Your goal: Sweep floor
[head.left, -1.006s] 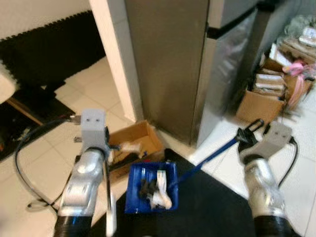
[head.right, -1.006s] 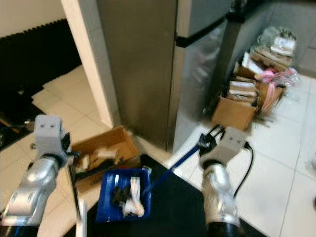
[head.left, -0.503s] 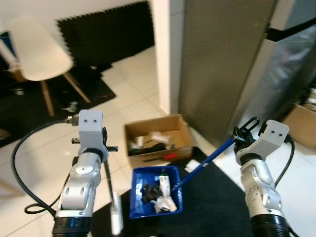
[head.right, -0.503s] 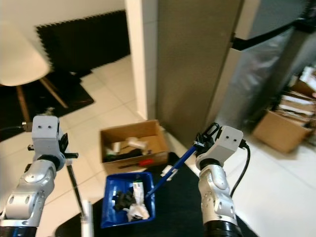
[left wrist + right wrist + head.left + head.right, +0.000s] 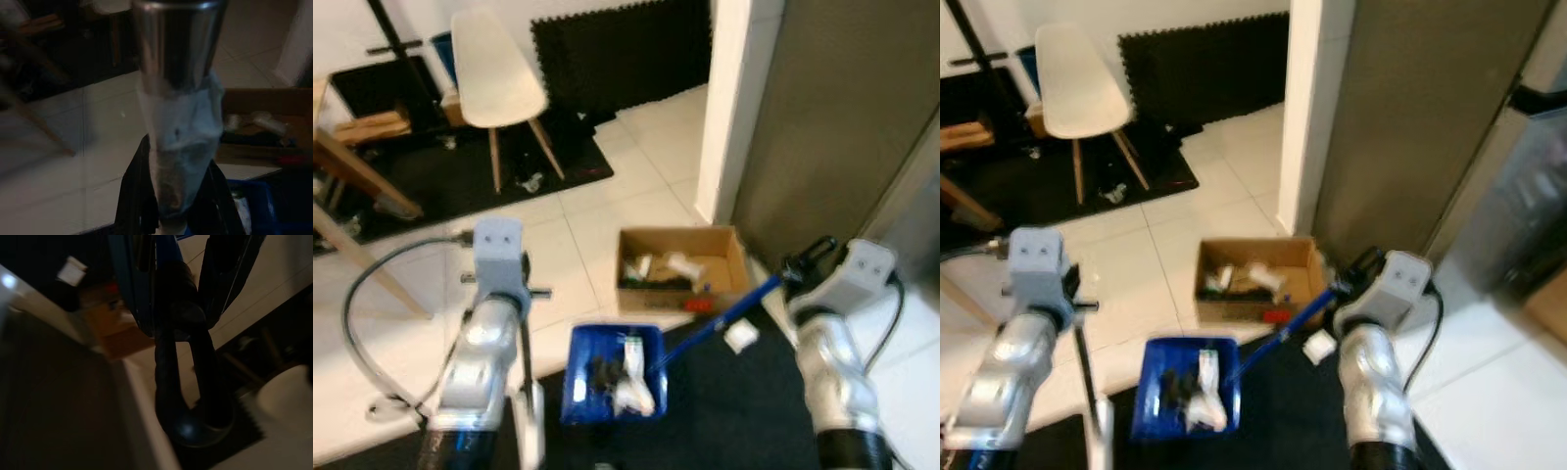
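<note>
My right gripper (image 5: 800, 269) is shut on the long blue handle (image 5: 724, 315) of a blue dustpan (image 5: 612, 372), which sits low in front of me on a black mat and holds white and dark scraps. On the left, my left gripper (image 5: 516, 292) is shut on the silver pole of a broom (image 5: 525, 387) that runs down past the dustpan's left side. In the left wrist view the pole (image 5: 176, 49) passes between the black fingers (image 5: 132, 196). The right wrist view has the blue handle (image 5: 166, 264) and its black end loop (image 5: 195, 396).
An open cardboard box (image 5: 680, 269) with rubbish stands just beyond the dustpan. A white scrap (image 5: 740, 336) lies by the mat's edge (image 5: 744, 411). A white pillar (image 5: 724, 98) and grey cabinet (image 5: 842, 117) rise at right. A white chair (image 5: 494, 73) and dark mats are far left.
The camera has swung left: the chair and dark mats have come into view and the fridge and far boxes have partly left it. Both grippers keep their holds on broom and dustpan.
</note>
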Controlling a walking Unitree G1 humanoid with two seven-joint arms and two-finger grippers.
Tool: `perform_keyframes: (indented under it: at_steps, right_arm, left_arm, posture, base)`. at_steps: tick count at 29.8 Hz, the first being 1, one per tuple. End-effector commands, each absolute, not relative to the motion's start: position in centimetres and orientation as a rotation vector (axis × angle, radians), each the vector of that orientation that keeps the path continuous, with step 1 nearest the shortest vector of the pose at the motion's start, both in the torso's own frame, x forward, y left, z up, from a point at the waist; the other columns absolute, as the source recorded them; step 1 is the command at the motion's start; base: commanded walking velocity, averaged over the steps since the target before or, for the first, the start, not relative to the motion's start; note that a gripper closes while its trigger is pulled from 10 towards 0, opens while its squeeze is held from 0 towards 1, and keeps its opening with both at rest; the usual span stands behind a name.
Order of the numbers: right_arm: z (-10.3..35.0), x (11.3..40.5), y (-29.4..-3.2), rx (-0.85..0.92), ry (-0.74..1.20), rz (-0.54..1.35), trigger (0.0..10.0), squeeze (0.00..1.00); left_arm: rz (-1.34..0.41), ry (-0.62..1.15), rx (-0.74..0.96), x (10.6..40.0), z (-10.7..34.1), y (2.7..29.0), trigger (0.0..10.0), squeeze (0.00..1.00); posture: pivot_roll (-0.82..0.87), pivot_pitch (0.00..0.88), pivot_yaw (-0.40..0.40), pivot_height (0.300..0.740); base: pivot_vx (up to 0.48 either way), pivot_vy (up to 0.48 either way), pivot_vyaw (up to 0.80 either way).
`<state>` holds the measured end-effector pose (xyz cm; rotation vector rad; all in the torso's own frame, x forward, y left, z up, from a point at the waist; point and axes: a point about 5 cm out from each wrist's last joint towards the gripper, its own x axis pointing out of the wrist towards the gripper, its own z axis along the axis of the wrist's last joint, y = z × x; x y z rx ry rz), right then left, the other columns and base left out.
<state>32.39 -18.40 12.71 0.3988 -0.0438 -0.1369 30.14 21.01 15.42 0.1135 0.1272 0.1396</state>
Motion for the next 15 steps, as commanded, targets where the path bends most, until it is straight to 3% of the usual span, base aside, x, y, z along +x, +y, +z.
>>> perform_keyframes:
  at_steps: [1, 15]
  right_arm:
    - [13.15, 32.31, -18.75, 0.421, -0.069, -0.146, 10.0, 0.0]
    - [13.1, 32.32, -18.78, 0.428, -0.068, -0.145, 10.0, 0.0]
  left_arm:
    - [0.134, 0.103, 0.137, 30.18, 15.98, 20.88, 10.0, 0.0]
    - [0.132, 0.103, 0.137, 30.23, 15.96, 20.83, 10.0, 0.0]
  posture:
    - [0.04, 0.098, 0.025, 0.74]
    - [0.04, 0.099, 0.027, 0.74]
  base:
    - [0.0, 0.0, 0.0]
    - [0.0, 0.0, 0.0]
